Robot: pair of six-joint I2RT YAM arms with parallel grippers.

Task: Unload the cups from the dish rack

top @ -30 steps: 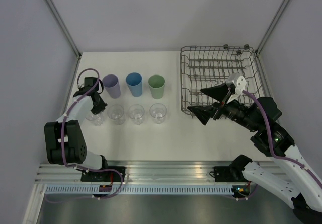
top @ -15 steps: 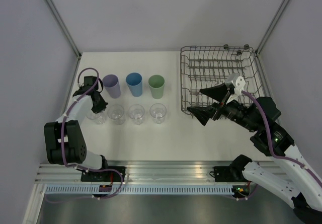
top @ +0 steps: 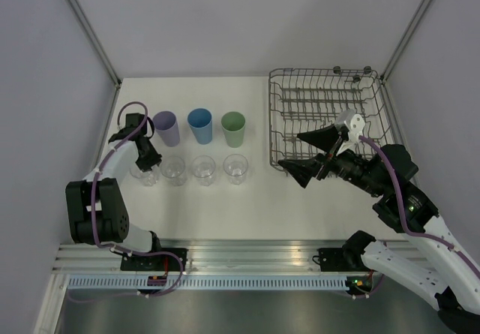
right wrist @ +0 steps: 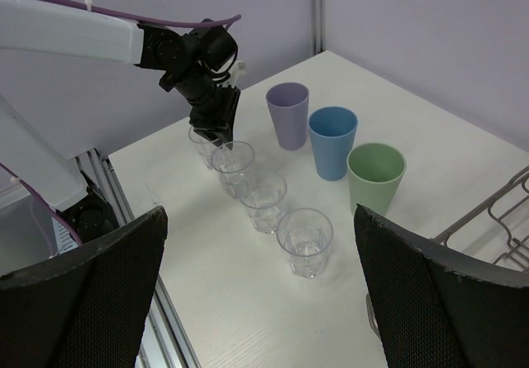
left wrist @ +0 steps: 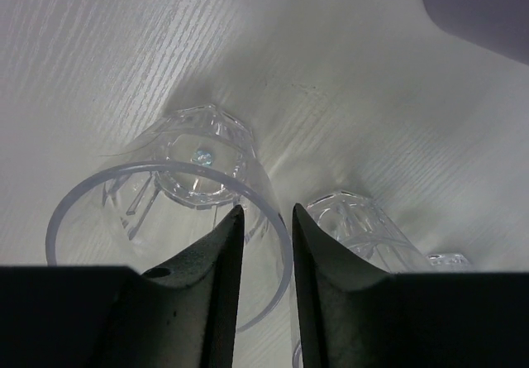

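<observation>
- Seven cups stand on the white table (top: 225,206) left of the dish rack (top: 315,109): the lavender tumbler (top: 166,128), blue tumbler (top: 200,125) and green tumbler (top: 233,128) behind, four clear glasses (top: 235,168) in front.
- The rack's grey wire tines hold nothing I can see, so the unloading looks all but done.
- The tumblers are matte, tapered plastic; the glasses are short, with faceted bases.
- The left gripper (left wrist: 269,215) straddles the end glass (left wrist: 165,211) at its wall, fingers almost together; I cannot tell if they pinch.
- The right gripper (top: 294,152) hangs wide open, empty, at the rack's near corner.
</observation>
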